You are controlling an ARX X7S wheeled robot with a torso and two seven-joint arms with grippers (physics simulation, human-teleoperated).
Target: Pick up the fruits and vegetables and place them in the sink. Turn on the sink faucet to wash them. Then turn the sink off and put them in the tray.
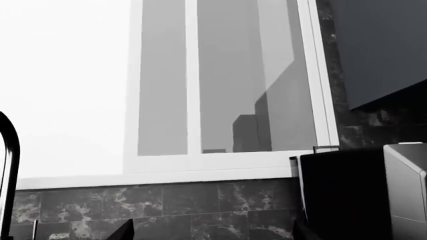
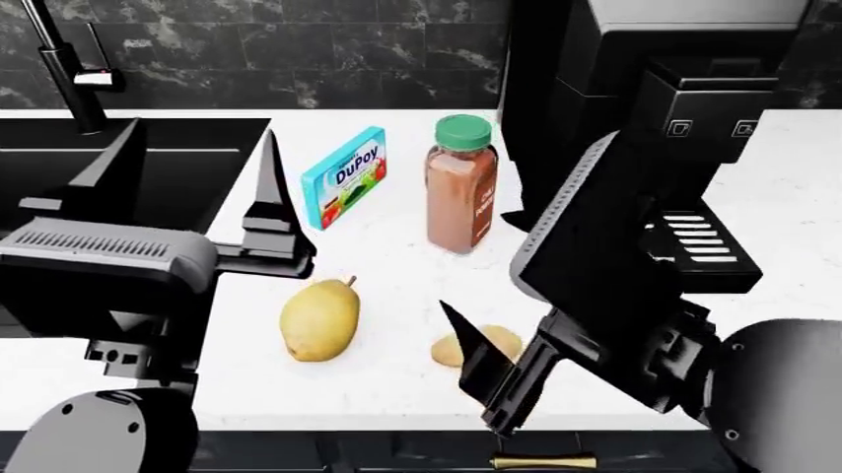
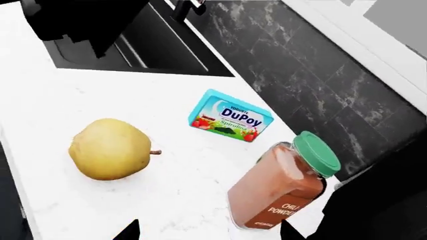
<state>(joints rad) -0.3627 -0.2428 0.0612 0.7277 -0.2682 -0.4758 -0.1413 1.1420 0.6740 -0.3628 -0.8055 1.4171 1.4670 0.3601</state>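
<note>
The yellow fruit point(image 2: 318, 318) lies on the white counter with its stem pointing away from me; the right wrist view also has the yellow fruit point(image 3: 110, 149). To its right the tan potato point(image 2: 500, 342) is partly covered by a finger of my right gripper point(image 2: 484, 374), which hangs open just over it. The right gripper point(image 3: 208, 235) has only bare counter between its tips. My left gripper point(image 2: 197, 182) is open and raised beside the black sink point(image 2: 184, 138). The faucet point(image 2: 59, 69) stands behind the sink, and the faucet point(image 1: 8, 170) shows at the edge of the left wrist view. The tray is out of view.
A teal packet point(image 2: 343, 177) and an orange-filled bottle with a green cap point(image 2: 462, 187) stand behind the fruit. A black coffee machine point(image 2: 658, 118) fills the back right. The left gripper point(image 1: 212, 234) faces the tiled wall point(image 1: 167, 210) and a window point(image 1: 200, 85).
</note>
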